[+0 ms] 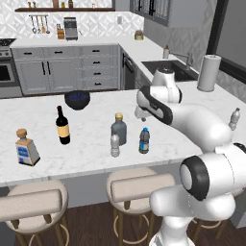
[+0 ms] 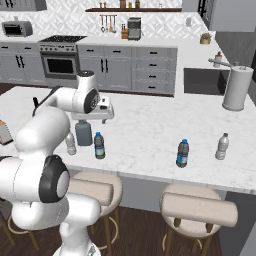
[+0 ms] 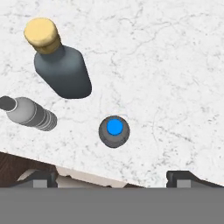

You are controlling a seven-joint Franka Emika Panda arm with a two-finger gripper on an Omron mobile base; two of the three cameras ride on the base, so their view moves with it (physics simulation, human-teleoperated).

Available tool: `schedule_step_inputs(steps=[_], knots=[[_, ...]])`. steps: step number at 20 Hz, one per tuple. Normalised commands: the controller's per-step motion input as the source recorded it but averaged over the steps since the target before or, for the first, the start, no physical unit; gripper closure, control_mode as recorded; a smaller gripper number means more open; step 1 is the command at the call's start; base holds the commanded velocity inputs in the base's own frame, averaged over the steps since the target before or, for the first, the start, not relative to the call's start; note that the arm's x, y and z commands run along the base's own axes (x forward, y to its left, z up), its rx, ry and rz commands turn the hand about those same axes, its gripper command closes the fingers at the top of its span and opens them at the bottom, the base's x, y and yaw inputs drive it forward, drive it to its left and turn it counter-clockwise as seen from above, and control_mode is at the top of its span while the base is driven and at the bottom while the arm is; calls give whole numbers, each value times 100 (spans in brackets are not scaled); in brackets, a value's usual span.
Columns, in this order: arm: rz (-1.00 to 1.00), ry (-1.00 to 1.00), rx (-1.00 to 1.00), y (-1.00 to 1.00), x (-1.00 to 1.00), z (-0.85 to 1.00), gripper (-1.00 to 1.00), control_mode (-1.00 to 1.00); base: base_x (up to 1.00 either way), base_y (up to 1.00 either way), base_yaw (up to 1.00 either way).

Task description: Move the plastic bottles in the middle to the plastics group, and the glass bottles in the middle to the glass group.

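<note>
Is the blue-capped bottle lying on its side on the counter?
No, the blue-capped bottle stands upright on the counter, right of the grey-blue glass bottle.

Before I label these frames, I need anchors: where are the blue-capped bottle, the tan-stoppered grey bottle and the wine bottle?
Blue-capped bottle [image 3: 114, 127]: hand view, on its blue cap seen from above.
Grey bottle [image 1: 119, 131]: left base view, on its body.
Wine bottle [image 1: 63, 130]: left base view, on its yellow label.

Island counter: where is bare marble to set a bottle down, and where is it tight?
Bare marble lies between the blue-capped bottle and the two plastics-group bottles to its right, and between the wine bottle and the squat grey bottle. It is crowded in the middle, where squat bottle, pale bottle and blue-capped bottle stand close.
</note>
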Motion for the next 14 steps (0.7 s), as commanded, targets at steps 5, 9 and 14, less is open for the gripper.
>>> schedule_step_inputs(steps=[5, 9, 14], knots=[[2, 5, 0, 0, 0, -29, -100, -100, 0, 0, 0], [0, 2, 0, 0, 0, -45, -100, -100, 0, 0, 0], [0, 0, 0, 0, 0, -42, -100, -100, 0, 0, 0]])
